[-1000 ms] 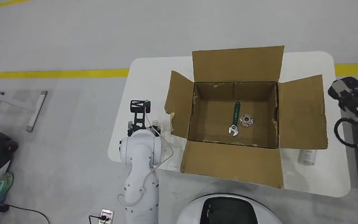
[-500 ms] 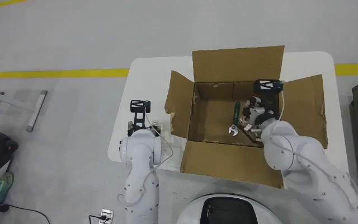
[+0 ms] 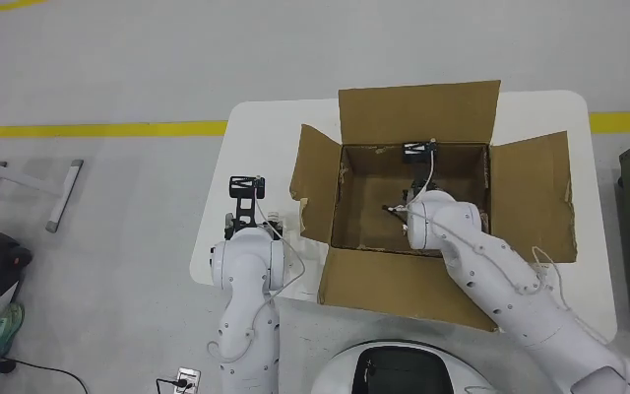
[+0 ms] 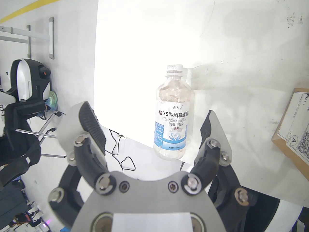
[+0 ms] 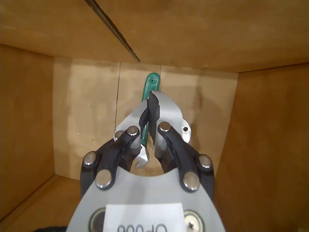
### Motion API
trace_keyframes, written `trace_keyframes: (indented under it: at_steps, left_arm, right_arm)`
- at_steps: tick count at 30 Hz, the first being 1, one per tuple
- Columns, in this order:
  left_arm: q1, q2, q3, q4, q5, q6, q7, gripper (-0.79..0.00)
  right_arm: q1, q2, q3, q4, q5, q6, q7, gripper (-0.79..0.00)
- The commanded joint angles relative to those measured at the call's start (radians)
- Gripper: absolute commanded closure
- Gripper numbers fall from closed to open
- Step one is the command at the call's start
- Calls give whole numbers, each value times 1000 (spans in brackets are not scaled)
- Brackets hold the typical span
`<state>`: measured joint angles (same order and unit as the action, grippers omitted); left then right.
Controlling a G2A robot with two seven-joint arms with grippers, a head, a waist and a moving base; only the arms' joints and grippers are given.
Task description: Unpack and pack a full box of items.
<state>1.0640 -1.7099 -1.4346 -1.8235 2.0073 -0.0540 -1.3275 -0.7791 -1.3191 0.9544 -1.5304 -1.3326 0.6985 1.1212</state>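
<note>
The open cardboard box [image 3: 532, 197] stands on the white table [image 3: 261, 138]. My right arm [image 3: 463, 246] goes down into it. In the right wrist view my right gripper [image 5: 150, 100] is shut on nothing, just above the green-handled wrench [image 5: 151, 83], which lies on the box floor [image 5: 84, 112]. A silver metal flange [image 5: 186, 130] lies just beside the fingers. My left arm [image 3: 251, 271] is at the table's left front, outside the box. Its gripper [image 4: 147, 112] is open around a clear bottle lying on its side near the table edge, not touching it.
The box's four flaps are folded outward, and its left flap [image 3: 315, 182] leans toward my left arm. A labelled side of the box [image 4: 294, 126] is close to the bottle. Bare table [image 3: 266, 128] lies beyond the left arm.
My right arm swung in from the right edge into the box and now covers the wrench and flange in the top view. The left arm has not moved.
</note>
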Motion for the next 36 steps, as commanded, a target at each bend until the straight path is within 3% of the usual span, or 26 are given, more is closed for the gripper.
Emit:
trace_keyframes:
  at_steps: [1,13,28,30,32,36]
  left_arm:
    - [0,0,0,0,0,0,0,-785]
    - [0,0,0,0,0,0,0,-785]
    - [0,0,0,0,0,0,0,-785]
    - [0,0,0,0,0,0,0,-785]
    - [0,0,0,0,0,0,0,-785]
    - [0,0,0,0,0,0,0,-785]
  right_arm:
    - [16,-10,-11,36,-10,-9,9,-336]
    - [53,-62,0,144,-49,-43,43,-360]
    - [57,-109,20,206,-87,-70,70,-286]
    - [55,-114,22,207,-93,-72,72,-231]
    - [53,-118,27,205,-99,-75,75,-111]
    - [47,-125,34,205,-115,-84,84,0]
